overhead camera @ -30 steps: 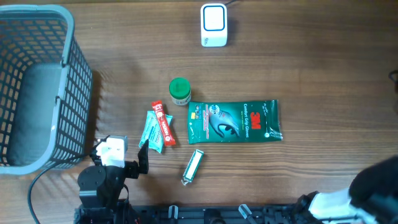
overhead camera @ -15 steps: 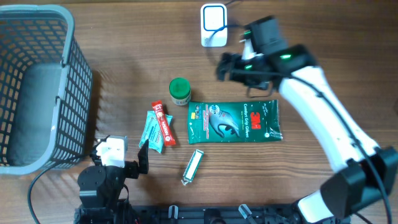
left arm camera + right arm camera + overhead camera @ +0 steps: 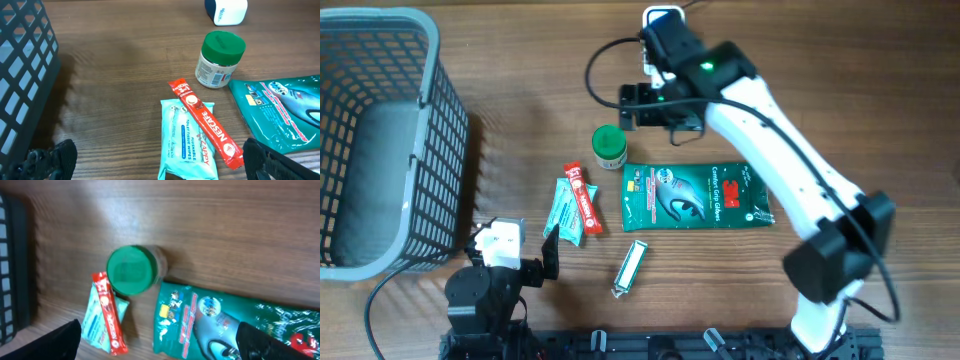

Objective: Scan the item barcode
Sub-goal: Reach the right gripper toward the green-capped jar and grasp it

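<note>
Right arm (image 3: 775, 135) has swung in fast from the front-right corner and now reaches across the tabletop. Right jaws hang near the green-lid jar (image 3: 609, 146), spread wide, nothing held. Jar's upright, mid-tabletop, just behind the left corner of the glove pack (image 3: 695, 195). Scanner (image 3: 226, 10) sits at the back edge, centre, partly under the arm in the overhead view. Left jaws also wide open & empty, parked at the front edge, left side, near the basket (image 3: 430, 60). Meaning: approach still under way and the jar looks like the pick. No grasp yet, so no barcode shown to the scanner. Next: drop down, close on the jar w/o tipping it.
</note>
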Robot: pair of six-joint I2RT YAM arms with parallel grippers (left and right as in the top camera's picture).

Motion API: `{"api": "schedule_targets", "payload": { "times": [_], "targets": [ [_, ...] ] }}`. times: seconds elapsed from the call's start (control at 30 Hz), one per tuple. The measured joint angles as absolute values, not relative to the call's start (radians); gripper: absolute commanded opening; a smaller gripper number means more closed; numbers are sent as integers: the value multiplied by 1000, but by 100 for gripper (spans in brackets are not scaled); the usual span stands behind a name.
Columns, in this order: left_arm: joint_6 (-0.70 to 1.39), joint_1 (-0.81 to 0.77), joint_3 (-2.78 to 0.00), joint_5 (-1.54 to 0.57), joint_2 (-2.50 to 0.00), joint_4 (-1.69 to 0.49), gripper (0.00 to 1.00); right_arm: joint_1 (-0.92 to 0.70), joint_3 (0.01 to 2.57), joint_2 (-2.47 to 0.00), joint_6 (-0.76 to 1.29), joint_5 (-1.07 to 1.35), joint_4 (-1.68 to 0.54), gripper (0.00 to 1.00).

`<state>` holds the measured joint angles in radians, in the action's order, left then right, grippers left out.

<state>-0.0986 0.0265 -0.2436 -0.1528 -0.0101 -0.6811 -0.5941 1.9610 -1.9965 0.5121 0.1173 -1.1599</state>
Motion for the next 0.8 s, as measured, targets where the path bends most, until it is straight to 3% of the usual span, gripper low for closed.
{"api": "schedule_targets", "payload": {
  "times": [0.47, 0.8],
  "targets": [
    [-98, 27, -244, -153, -10, -681, 100, -720, 2027, -2208, 597, 75, -1020, 99],
    [-99, 27, -244, -153, -10, -681, 100, -719, 2028, -2267, 640, -35, -934, 100]
  ]
}}
